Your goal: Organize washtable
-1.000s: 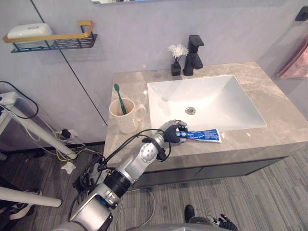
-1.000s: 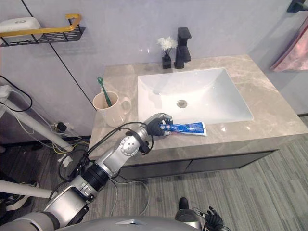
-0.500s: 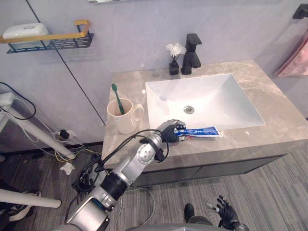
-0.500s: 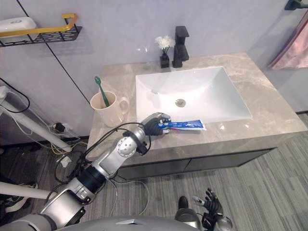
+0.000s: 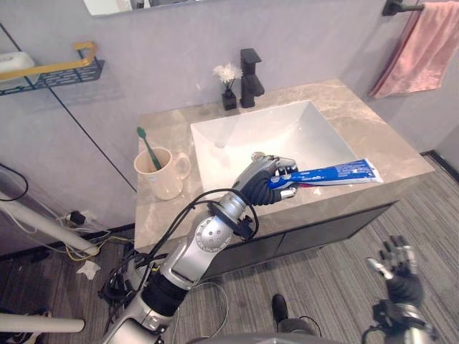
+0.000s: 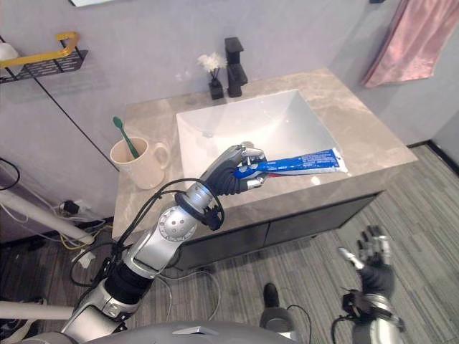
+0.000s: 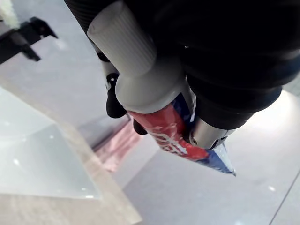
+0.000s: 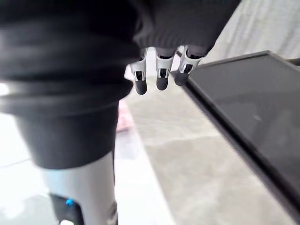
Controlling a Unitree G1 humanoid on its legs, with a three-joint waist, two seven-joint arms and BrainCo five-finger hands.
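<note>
- The left robot hand [image 5: 267, 183] was clenched around the cap end of the toothpaste tube [image 5: 337, 173], with the fingers curled over it and the thumb under it.
- The tube was blue with some red. It lay nearly level in the grasp and its flat end pointed to the robot's right. It seemed to hang in the air above the front rim of the sink [image 5: 287, 136], not touching the surface [image 5: 154, 215].
- The right robot hand [image 5: 399, 266] was low, in front of the cabinet and well apart from the tube. Its fingers were straight and spread, and it held nothing.
- A cream mug [image 5: 162, 173] stood on the surface to the left of the sink, with a green toothbrush [image 5: 146, 145] leaning inside it.
- Behind the sink stood a black faucet [image 5: 251, 68], and just beside it a small dark vase with white flowers [image 5: 228, 80].
- A pink towel [image 5: 423, 46] hung on the wall at the right, and a shelf [image 5: 50, 72] with a yellow rail was on the wall at the left.
</note>
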